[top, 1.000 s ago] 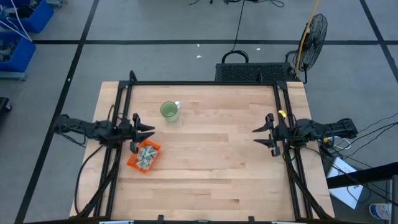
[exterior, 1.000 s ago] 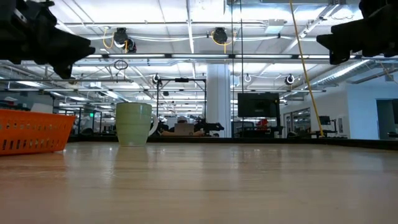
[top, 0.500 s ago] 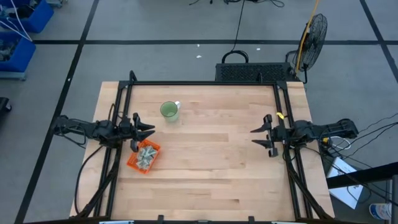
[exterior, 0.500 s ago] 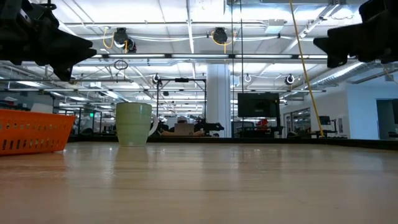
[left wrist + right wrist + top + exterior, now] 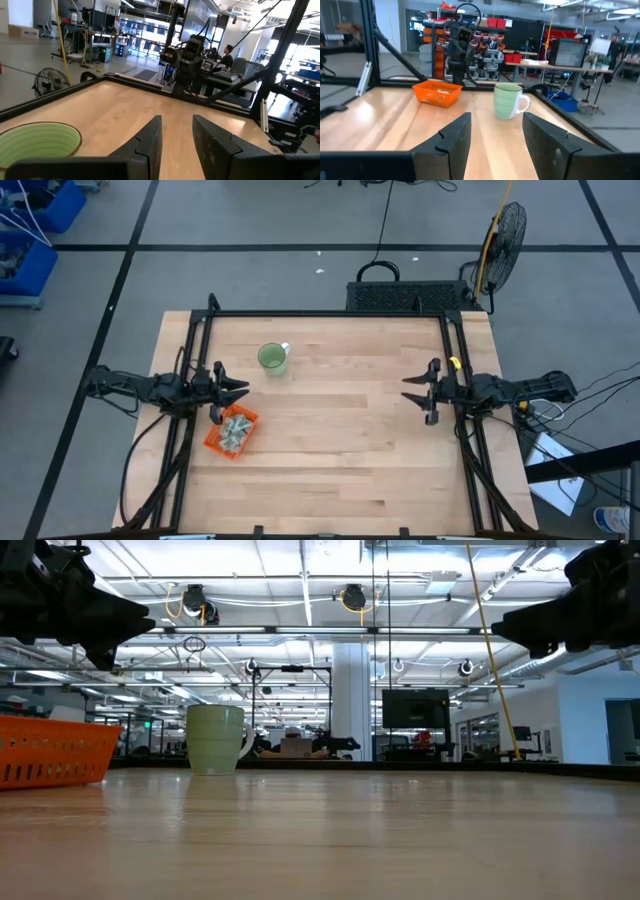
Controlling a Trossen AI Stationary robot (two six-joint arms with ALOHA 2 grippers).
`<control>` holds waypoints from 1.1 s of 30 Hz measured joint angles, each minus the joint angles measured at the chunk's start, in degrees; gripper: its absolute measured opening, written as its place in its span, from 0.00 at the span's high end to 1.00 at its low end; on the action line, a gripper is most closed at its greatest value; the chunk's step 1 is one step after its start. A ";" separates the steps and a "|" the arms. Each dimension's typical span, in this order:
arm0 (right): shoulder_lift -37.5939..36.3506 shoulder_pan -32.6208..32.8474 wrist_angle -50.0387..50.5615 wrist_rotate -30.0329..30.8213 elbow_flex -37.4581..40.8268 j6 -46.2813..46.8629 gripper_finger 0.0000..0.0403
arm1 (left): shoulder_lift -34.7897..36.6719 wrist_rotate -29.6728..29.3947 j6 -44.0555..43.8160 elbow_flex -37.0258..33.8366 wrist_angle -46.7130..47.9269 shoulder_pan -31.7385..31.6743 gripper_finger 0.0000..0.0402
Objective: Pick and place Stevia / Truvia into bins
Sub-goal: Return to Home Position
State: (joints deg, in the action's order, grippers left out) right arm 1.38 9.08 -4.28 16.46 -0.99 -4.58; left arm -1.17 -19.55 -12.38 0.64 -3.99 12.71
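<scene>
Two arms sit at opposite edges of the table (image 5: 330, 470), neither carrying anything. At left, the left gripper (image 5: 240, 387) hangs over the wood with fingers parted and empty. The bin (image 5: 212, 442) lies just beside it, toward the near edge, so the left arm is by far the nearer. The orange bin lies with its long axis slantwise to the table's sides and holds a heap of packets (image 5: 236, 430), white with green print, flat and overlapping. No packet appears loose on the wood, though one so small might escape the overhead view. The green cup (image 5: 272, 358) stands apart from the bin, toward the far side. At right, the right gripper (image 5: 414, 396) waits well apart from the bin, fingers spread wide with nothing between them. By the look of it the sorting is done, and only the retreat to rest is left.
</scene>
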 joint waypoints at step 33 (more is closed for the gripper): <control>0.01 0.00 -1.06 -0.01 0.11 -5.13 0.57 | 0.00 0.00 0.08 -0.02 -0.09 0.00 0.72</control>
State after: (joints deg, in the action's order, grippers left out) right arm 1.39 9.08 -5.34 16.45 -0.89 -9.72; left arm -1.17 -19.55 -12.30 0.62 -4.08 12.71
